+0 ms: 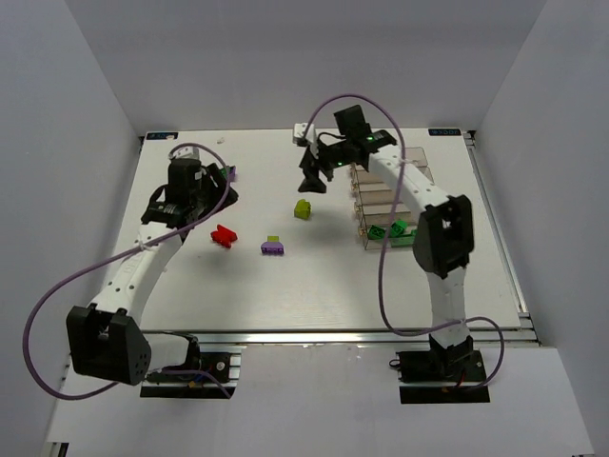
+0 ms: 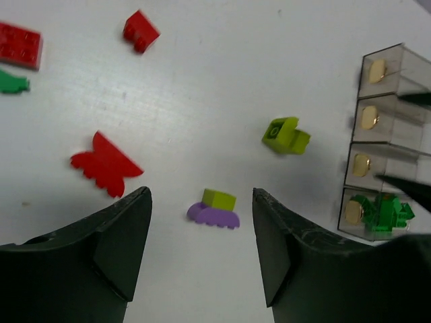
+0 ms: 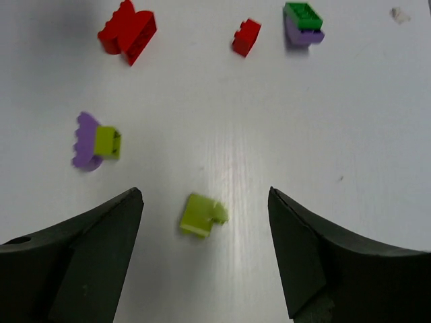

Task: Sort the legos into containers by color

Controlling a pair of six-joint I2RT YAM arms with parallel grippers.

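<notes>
Yellow-green brick (image 3: 202,215) lay on the white table (image 1: 285,295) left of the containers (image 1: 376,195), below the right gripper (image 3: 205,194), whose jaws stood wide and empty. The left gripper (image 2: 201,194), likewise wide and empty, hovered over a purple piece (image 2: 214,216). Green bricks (image 2: 384,210) sat in the nearest bin (image 2: 345,217).

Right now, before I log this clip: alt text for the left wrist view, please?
The open left gripper hangs over a white table, a purple-and-lime lego piece lying between its fingers. A lime brick and three red pieces lie beyond; at the right, four joined clear containers, one holding green legos.
</notes>
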